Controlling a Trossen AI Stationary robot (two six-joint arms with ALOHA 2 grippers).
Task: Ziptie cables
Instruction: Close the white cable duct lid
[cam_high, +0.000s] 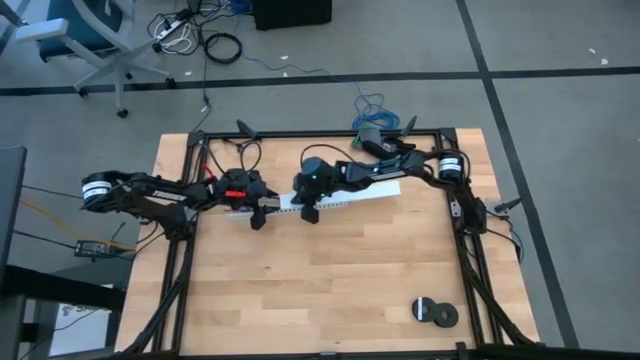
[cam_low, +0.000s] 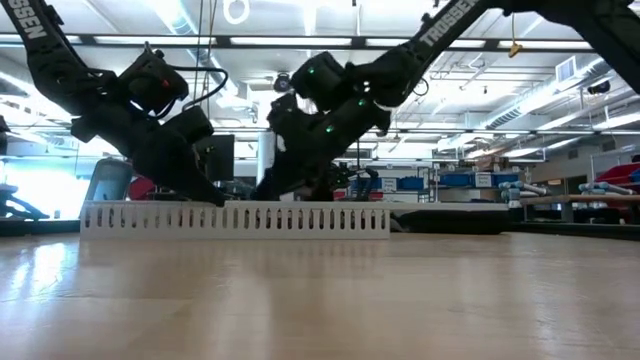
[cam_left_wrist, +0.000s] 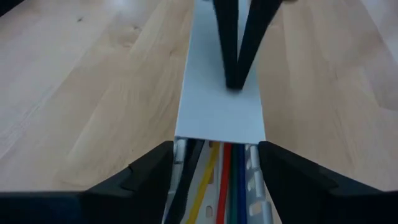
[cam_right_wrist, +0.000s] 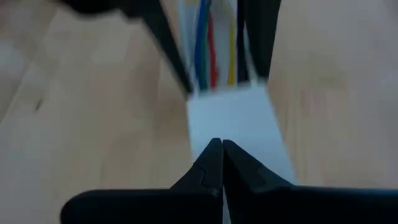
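A white slotted channel (cam_high: 340, 197) lies flat on the wooden table, and a smooth white cover (cam_left_wrist: 217, 112) closes part of it. Coloured cables (cam_left_wrist: 224, 180), yellow, red, green and blue, run inside the uncovered part. My left gripper (cam_left_wrist: 217, 180) straddles that part just short of the cover's end. My right gripper (cam_right_wrist: 221, 155) is shut, with its tips on top of the cover. The low view shows both arms coming down onto the channel (cam_low: 235, 218). No zipties are in view. My left gripper holds the white channel across its width, one finger (cam_left_wrist: 152, 177) against each outer side wall (cam_left_wrist: 178, 152), coming from above and slanting along it. The channel stays flat on the table. My right gripper rests its shut fingertips (cam_right_wrist: 214, 162) on the cover's top face (cam_right_wrist: 239, 118), slanting down from above, a short way from the cover's end.
Two black tape rolls (cam_high: 435, 312) lie near the table's near right corner. A black frame (cam_high: 300, 133) rims the table's sides and far edge. Bare wood stretches from the channel to the near edge.
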